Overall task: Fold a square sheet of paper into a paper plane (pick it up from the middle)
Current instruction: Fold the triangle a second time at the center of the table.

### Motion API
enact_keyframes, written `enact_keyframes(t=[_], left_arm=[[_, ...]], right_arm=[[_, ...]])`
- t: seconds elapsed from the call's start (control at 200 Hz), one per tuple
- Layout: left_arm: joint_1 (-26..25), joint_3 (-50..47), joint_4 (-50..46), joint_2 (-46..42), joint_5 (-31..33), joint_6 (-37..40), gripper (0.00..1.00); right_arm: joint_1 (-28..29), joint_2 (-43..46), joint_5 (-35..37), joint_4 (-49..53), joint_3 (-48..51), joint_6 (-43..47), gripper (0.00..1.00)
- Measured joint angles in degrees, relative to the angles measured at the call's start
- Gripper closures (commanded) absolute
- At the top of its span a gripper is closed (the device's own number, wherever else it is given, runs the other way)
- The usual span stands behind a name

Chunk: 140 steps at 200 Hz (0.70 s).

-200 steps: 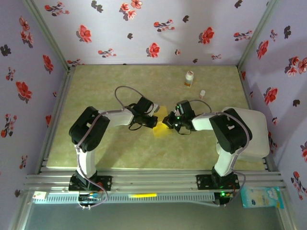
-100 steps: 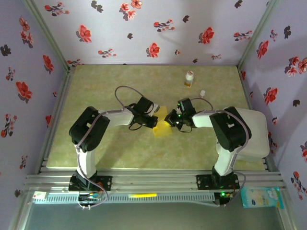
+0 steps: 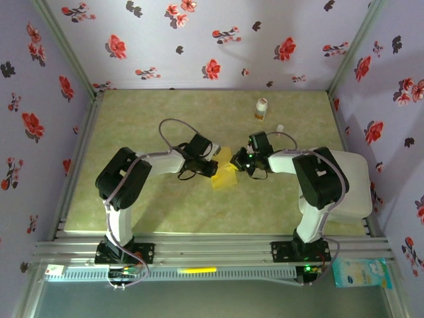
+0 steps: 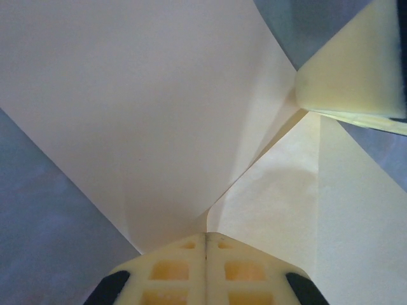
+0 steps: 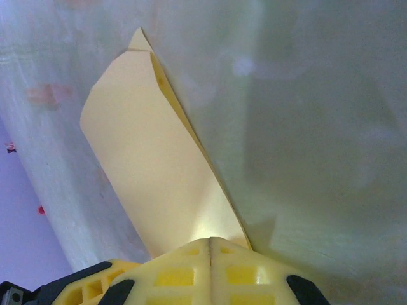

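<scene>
at the near edge, the two arm bases sit on a metal rail [image 3: 212,248]. a blue and white packet [image 3: 361,271] lies past the rail at the right, too small to read. a bit farther in, a white board [image 3: 354,189] lies on the right side of the counter [image 3: 132,205], partly hidden by the right arm.

in the middle of the counter both grippers meet at the yellow paper [image 3: 224,177]. the left gripper [image 3: 213,167] is shut tight on its left side. the right gripper [image 3: 240,163] is shut tight on its right side. from above they cover much of the paper, so its folds are hard to make out.

the left wrist view shows more. two flaps of paper [image 4: 146,95] fan out from the closed gripper [image 4: 205,254], with a crease between them. a pale piece with a dark edge is cut off at the top right, and i cannot tell what it is. the right wrist view shows one curled flap [image 5: 140,171] with a pointed tip coming out of the closed gripper [image 5: 210,244]. the counter behind it is blurry.

a second ago the right gripper sat a little nearer the rail; it has slid toward the far side. the left arm has stayed put.

farther back a white and orange bottle [image 3: 262,108] stands upright. a tiny white thing [image 3: 279,130] near it is too small to tell.
</scene>
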<state>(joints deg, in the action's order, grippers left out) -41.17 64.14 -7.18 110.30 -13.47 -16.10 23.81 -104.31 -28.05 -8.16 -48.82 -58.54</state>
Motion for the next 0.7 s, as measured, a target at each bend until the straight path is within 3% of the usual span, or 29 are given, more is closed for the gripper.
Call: enact_keyframes(t=[0.46, 0.7], left_arm=[[0.0, 0.2, -0.5, 0.0, 0.0, 0.2, 1.0], [0.0, 0.3, -0.8, 0.0, 0.0, 0.7, 1.0]], right_arm=[[-0.2, 2.1, 2.6, 2.4, 0.2, 1.4, 1.0], [1.1, 3.8, -3.0, 0.7, -0.2, 1.5, 1.0]])
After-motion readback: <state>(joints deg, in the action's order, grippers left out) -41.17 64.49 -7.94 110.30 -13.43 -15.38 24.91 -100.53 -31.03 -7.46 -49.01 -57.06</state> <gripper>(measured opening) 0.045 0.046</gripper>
